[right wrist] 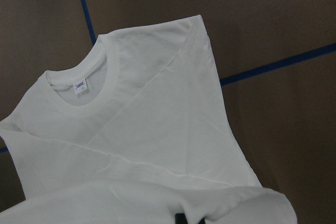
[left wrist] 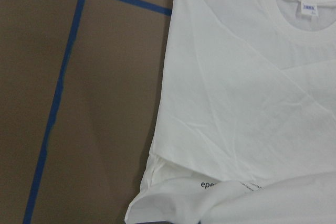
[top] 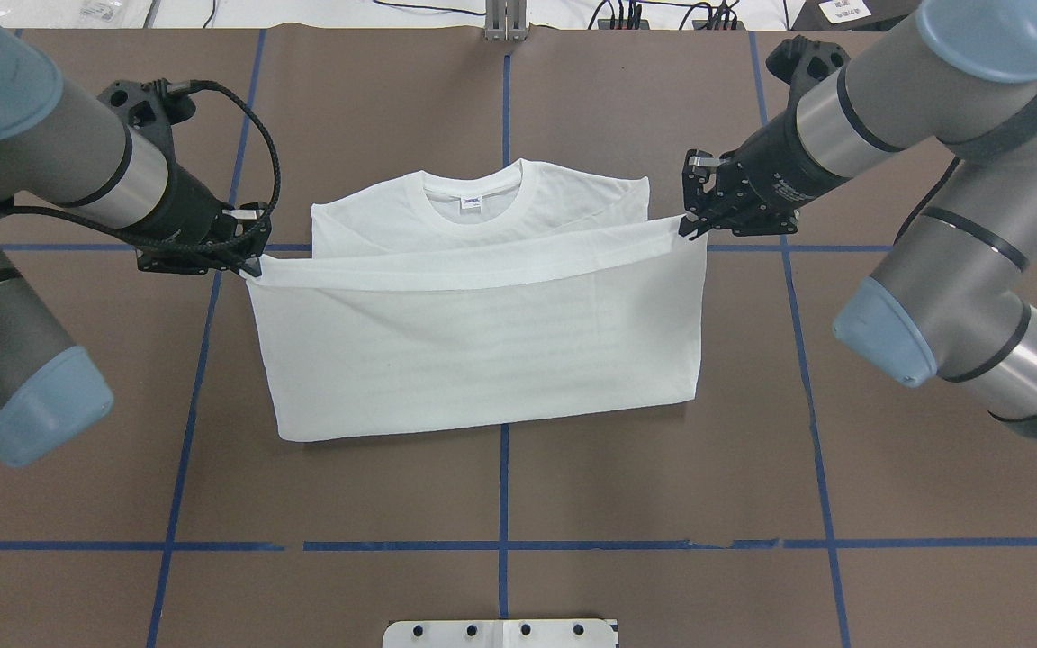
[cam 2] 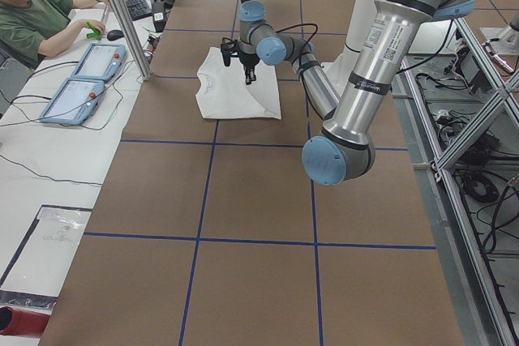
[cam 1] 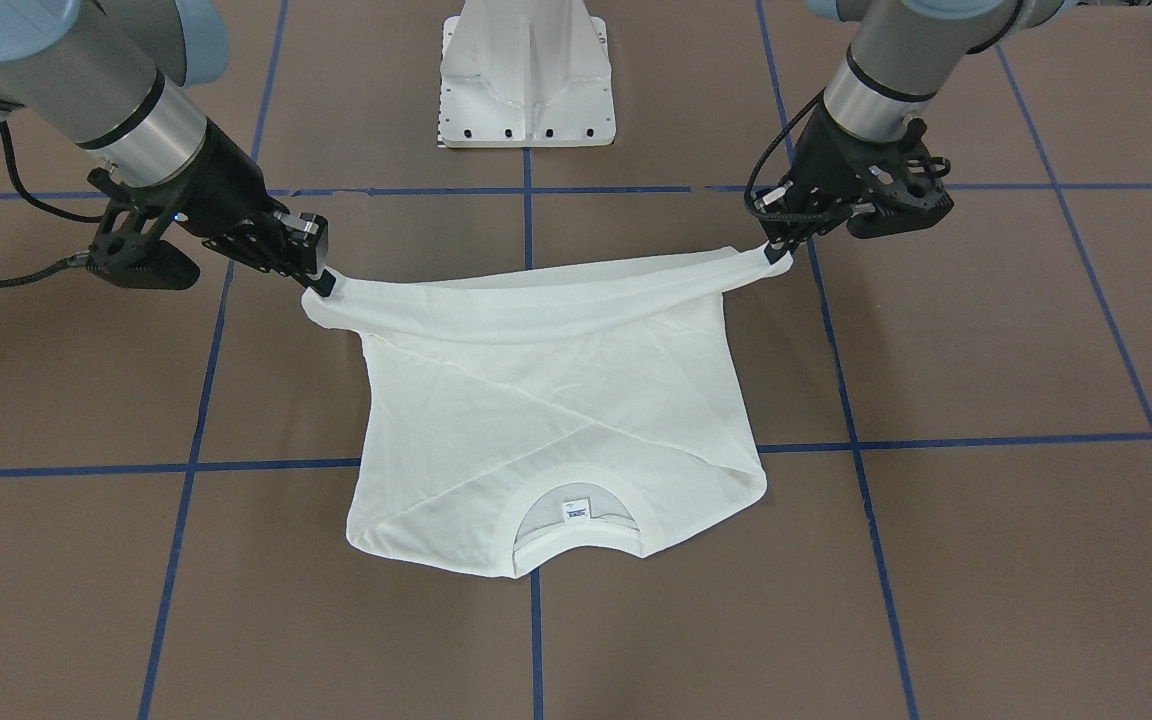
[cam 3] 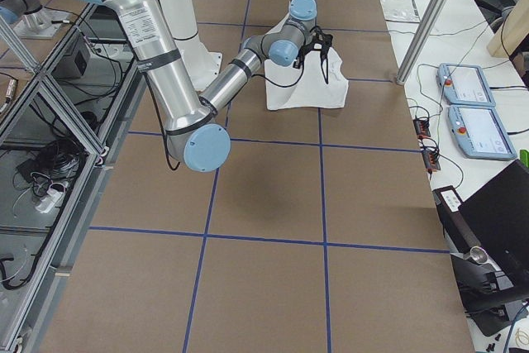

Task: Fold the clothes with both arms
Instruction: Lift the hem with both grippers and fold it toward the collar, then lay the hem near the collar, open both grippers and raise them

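Observation:
The white T-shirt (top: pixel 482 351) lies on the brown table with its sleeves folded in and its collar and neck label (top: pixel 473 203) at the far end from the robot. Its hem is raised off the table and stretched taut between the two arms. My left gripper (top: pixel 248 265) is shut on one hem corner and shows on the right of the front-facing view (cam 1: pixel 781 250). My right gripper (top: pixel 688 229) is shut on the other corner (cam 1: pixel 321 280). In the left wrist view, a bit of black print (left wrist: pixel 210 185) shows on the lifted cloth's underside.
The white pedestal base (cam 1: pixel 528 80) stands behind the shirt on the robot's side. Blue tape lines (top: pixel 504 432) cross the table. A person (cam 2: pixel 40 14) sits at a side table with two teach pendants (cam 2: pixel 85 79).

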Tool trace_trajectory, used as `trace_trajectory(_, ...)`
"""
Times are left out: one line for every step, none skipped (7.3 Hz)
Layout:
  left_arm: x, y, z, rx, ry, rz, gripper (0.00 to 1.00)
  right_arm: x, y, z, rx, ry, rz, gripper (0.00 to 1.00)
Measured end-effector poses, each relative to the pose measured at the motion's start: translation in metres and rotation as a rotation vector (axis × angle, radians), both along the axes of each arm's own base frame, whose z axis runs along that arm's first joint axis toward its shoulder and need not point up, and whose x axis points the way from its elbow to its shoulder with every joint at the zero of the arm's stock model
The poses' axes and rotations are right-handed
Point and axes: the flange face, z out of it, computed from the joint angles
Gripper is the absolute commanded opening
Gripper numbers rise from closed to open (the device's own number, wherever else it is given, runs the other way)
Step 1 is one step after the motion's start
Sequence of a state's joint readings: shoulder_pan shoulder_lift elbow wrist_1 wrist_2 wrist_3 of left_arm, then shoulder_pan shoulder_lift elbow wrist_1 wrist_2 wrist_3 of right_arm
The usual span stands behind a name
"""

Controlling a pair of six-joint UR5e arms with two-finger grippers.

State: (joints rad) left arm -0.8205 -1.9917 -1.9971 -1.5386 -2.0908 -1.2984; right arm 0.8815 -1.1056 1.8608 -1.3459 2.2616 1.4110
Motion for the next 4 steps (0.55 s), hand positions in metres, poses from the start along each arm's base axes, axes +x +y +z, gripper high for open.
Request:
trace_trajectory(0.007, -0.02, 0.011, 0.008, 0.006, -0.014, 0.0, -0.007, -0.022, 0.002, -0.008, 0.017, 0.01, 0.0)
trace_trajectory(0.017, -0.041, 0.026, 0.011, 0.009, -0.027, 0.0, -0.015, -0.043, 0.004, -0.02, 0.034, 0.022, 0.0)
trace_trajectory(0.028, -0.061, 0.043, 0.008, 0.009, -0.038, 0.0, -0.023, -0.064, 0.009, -0.028, 0.049, 0.039, 0.0)
trace_trajectory(0.039, -0.079, 0.058, 0.008, 0.008, -0.047, 0.0, -0.033, -0.086, 0.018, -0.026, 0.056, 0.053, 0.0)
